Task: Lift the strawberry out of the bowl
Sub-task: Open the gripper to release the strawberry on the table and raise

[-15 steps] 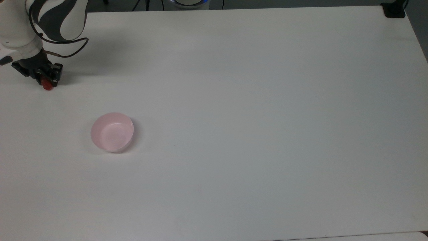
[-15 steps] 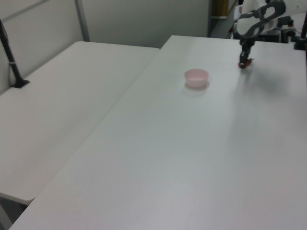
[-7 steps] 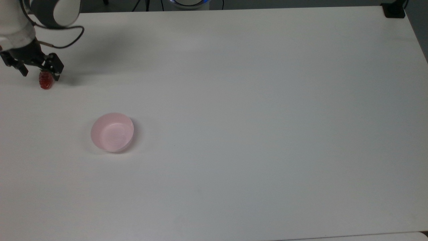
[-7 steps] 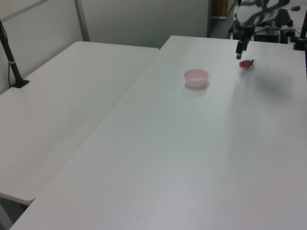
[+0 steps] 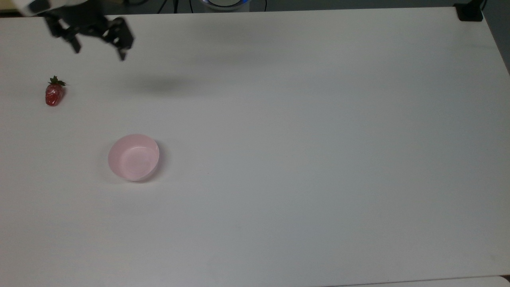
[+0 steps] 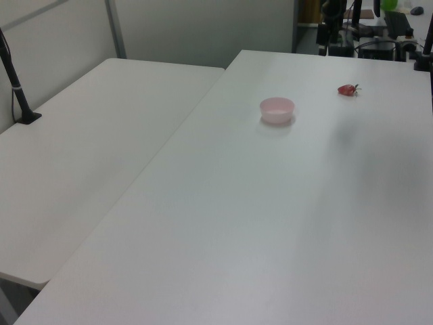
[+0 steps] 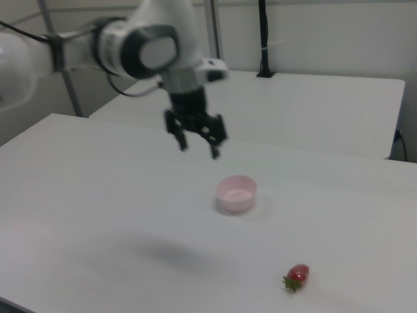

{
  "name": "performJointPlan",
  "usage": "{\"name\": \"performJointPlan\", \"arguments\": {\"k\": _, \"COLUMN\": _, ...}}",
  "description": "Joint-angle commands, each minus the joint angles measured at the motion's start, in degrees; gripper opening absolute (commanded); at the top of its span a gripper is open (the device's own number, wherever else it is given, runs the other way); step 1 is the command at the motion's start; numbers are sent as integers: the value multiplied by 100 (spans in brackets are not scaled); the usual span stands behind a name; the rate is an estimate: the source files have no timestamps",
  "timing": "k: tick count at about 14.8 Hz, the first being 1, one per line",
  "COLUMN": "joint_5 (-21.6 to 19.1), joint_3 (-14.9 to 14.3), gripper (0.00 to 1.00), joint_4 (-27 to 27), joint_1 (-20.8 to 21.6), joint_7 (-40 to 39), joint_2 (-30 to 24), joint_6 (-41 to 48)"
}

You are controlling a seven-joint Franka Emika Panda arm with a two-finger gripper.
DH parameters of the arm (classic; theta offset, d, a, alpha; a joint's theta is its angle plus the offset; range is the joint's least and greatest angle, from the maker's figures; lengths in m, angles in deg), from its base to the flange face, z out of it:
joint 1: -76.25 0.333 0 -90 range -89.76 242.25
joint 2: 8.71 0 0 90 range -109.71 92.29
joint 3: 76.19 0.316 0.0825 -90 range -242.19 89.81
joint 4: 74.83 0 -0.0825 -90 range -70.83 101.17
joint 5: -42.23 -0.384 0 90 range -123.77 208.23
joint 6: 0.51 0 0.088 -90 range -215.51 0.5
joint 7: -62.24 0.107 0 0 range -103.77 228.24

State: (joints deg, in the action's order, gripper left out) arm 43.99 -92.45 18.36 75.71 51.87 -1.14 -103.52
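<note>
The strawberry (image 5: 54,94) lies on the white table (image 5: 303,119) near the top view's left edge, outside the bowl; I also see the strawberry (image 6: 348,89) in the left view and the strawberry (image 7: 297,274) low in the right view. The pale pink bowl (image 5: 134,157) holds nothing; the bowl (image 6: 277,110) and the bowl (image 7: 236,193) stand upright. My gripper (image 5: 98,49) hangs high above the table, open, nothing between its fingers. In the right view the gripper (image 7: 197,147) is up and to the left of the bowl.
A second white table (image 6: 88,149) adjoins on the left view's left, with a black post (image 6: 15,81) on it. A black clamp (image 5: 469,12) sits at the top view's upper right corner. Equipment stands beyond the far edge.
The gripper let go of the strawberry on the table, then rose and moved toward the top view's right. The strawberry now lies alone; the bowl has not moved.
</note>
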Motion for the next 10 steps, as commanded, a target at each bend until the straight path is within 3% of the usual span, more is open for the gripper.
{"name": "performJointPlan", "arguments": {"k": 1, "joint_5": 158, "joint_3": 789, "gripper": 100, "joint_4": 226, "joint_1": 18, "joint_7": 448, "joint_2": -807, "joint_6": 814}}
{"name": "performJointPlan", "arguments": {"k": 4, "joint_5": 158, "joint_3": 1089, "gripper": 100, "joint_4": 235, "joint_1": 132, "joint_7": 483, "joint_2": -967, "joint_6": 1003}}
{"name": "performJointPlan", "arguments": {"k": 6, "joint_5": 158, "joint_3": 1089, "gripper": 100, "joint_4": 279, "joint_1": 447, "joint_7": 562, "joint_2": -950, "joint_6": 968}}
{"name": "performJointPlan", "arguments": {"k": 10, "joint_5": 132, "joint_3": 1089, "gripper": 100, "joint_4": 235, "joint_1": 388, "joint_7": 562, "joint_2": -906, "joint_6": 906}}
